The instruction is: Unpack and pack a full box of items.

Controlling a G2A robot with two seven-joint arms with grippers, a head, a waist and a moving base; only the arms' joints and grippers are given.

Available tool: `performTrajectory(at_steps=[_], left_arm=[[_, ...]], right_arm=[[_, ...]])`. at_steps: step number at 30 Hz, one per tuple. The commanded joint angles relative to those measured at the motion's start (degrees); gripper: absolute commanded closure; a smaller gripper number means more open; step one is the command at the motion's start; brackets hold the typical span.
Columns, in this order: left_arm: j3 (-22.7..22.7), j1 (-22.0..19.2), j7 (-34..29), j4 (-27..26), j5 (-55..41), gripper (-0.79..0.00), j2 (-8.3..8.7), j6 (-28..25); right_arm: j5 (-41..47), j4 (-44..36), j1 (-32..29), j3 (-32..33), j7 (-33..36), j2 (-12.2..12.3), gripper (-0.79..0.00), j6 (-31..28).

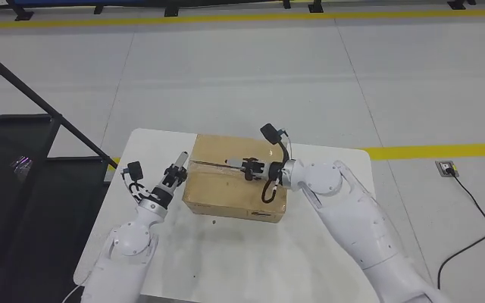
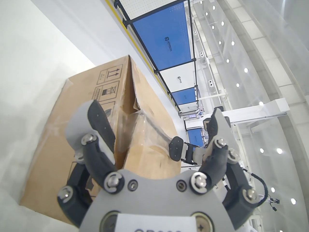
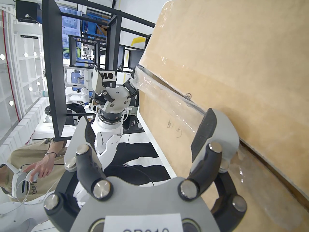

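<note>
Sitting closed near the middle of the white tabletop (image 1: 227, 257), the cardboard box (image 1: 235, 185) has clear tape (image 3: 169, 100) along its top seam. Your left claw (image 1: 179, 170) is spread wide at the box's left end, one finger (image 2: 99, 119) just beside the upper corner. Your right claw (image 1: 248, 168) is spread wide over the lid, one finger (image 3: 217, 126) lying on the tape.

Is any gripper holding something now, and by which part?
Nothing is held. The left gripper is open at one end of the cardboard box, the right gripper open over its taped seam.
</note>
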Motion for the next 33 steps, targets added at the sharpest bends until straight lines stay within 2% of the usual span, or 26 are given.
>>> performTrajectory(at_steps=[1,9,17,24,33], left_arm=[[0.11,0.14,-0.4,-0.02,-0.32,-0.785,-0.02,-0.02],[0.31,0.92,-2.45,-0.4,-2.81,-0.785,-0.09,-0.28],[0.14,2.51,-3.06,-1.51,-3.28,-0.785,-0.03,-1.01],[-3.74,4.63,-1.91,-1.85,-4.84,-0.785,0.49,-1.92],[-9.36,7.35,-1.46,-0.63,-7.33,-0.785,1.27,-2.47]], right_arm=[[0.86,0.7,0.24,-0.05,-0.53,-0.2,-0.785,0.57],[3.44,3.53,1.78,-1.58,-1.9,-1.41,-0.785,1.87],[7.4,8.12,4.54,-5.62,-4.66,-4.16,-0.785,3.4],[9.77,12.17,7.43,-9.56,-8.15,-7.25,-0.785,2.8],[14.87,20.81,11.43,-13.3,-9.13,-11.81,-0.785,-0.03]])
